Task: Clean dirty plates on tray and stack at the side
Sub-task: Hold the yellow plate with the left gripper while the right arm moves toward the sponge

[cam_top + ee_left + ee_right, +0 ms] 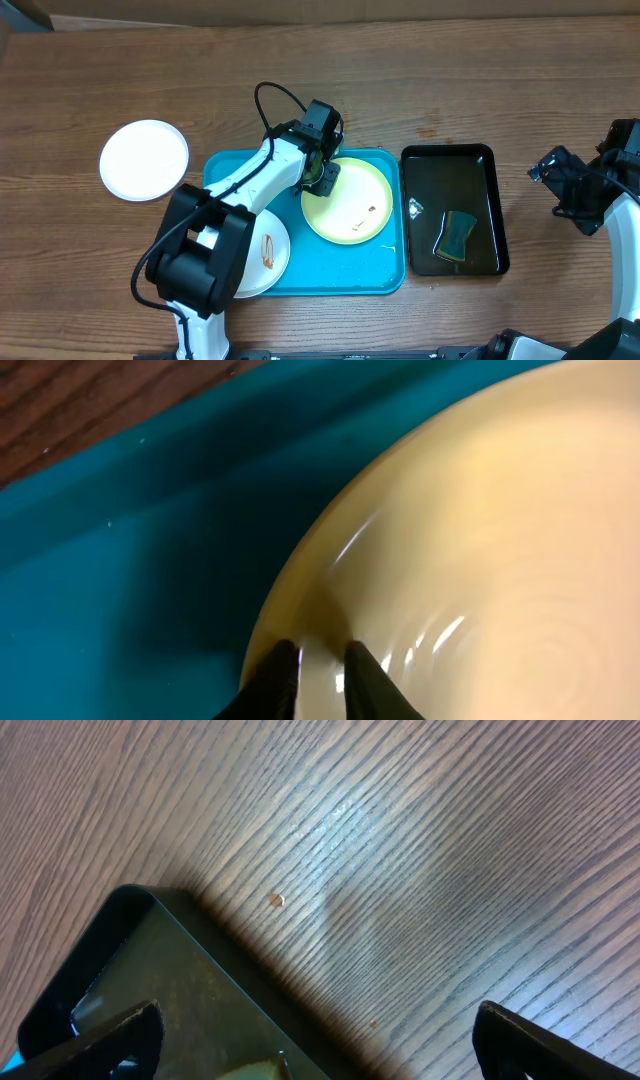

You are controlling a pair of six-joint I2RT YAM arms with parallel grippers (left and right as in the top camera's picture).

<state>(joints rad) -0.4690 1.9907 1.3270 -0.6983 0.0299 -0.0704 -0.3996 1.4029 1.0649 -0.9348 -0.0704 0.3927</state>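
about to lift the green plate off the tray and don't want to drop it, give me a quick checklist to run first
1. Left gripper on the lime-green plate: not ok, still part open at its rim.
2. Plate raised off the turquoise tray: cannot tell.
3. Plate clean: not ok, brown smears show in the overhead view.
4. Right gripper out of the way: ok, open, above the table by the black tray.
5. Sponge within reach: ok, it lies in the black tray.
6. Stacking spot: ok, one white plate sits on the table left of the tray.
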